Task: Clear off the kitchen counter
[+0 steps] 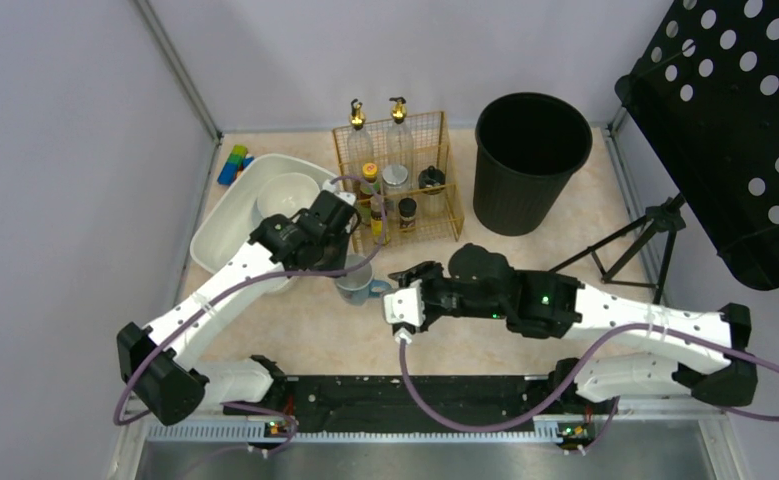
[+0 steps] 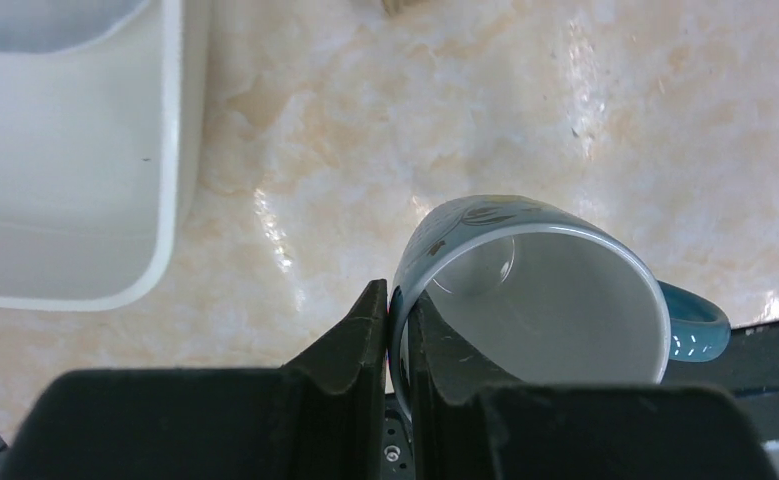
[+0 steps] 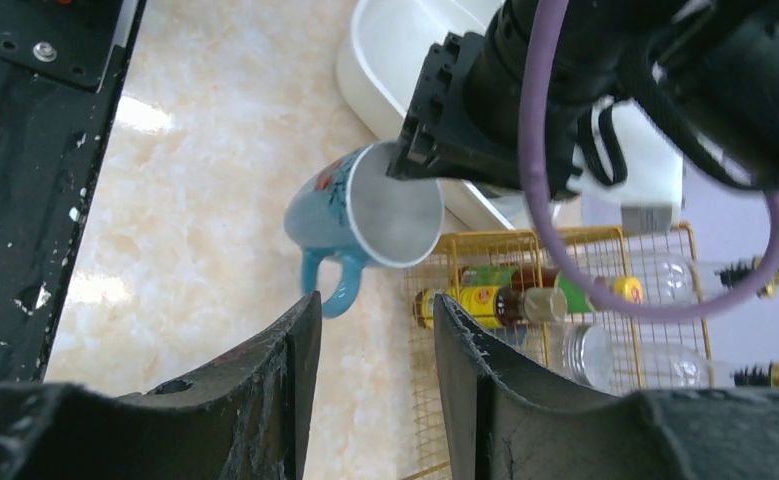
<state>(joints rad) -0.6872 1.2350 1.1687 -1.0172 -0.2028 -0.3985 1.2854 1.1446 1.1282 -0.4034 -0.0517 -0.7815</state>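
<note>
A beige-peach table (image 1: 310,335) with a faint marbled stone pattern fills the middle of the overhead view, with grey walls at the back and both sides. The two arm bases sit at its near edge.

Near the table's centre is a teal mug (image 2: 545,300), white inside, with a dark line drawing and some red marks on its outer wall. No writing on it can be read. The mug is tilted, and its handle points toward the right arm. The left claw (image 2: 395,300) is clamped on the mug's rim, one finger inside and one outside. Whether the mug's base touches the table cannot be told.

The right claw (image 3: 375,300) sits just beside the mug on the handle side. Its fingers are partly spread and hold nothing.

Left of the mug, a white oval tub (image 1: 227,222) rests on the table with a white bowl (image 1: 287,195) inside it. Behind the tub, in the back left corner, lie small blue, green and yellow blocks (image 1: 233,163).

Behind the mug stands a gold wire rack (image 1: 447,175). It holds two clear bottles with gold pourers (image 1: 358,140), plus jars and smaller bottles. One bottle (image 3: 480,298) has a yellow and red label, too blurred to read.

Right of the rack stands a black ribbed bin (image 1: 530,165). At the far right are a black tripod (image 1: 645,240) and a black perforated panel (image 1: 735,130).
</note>
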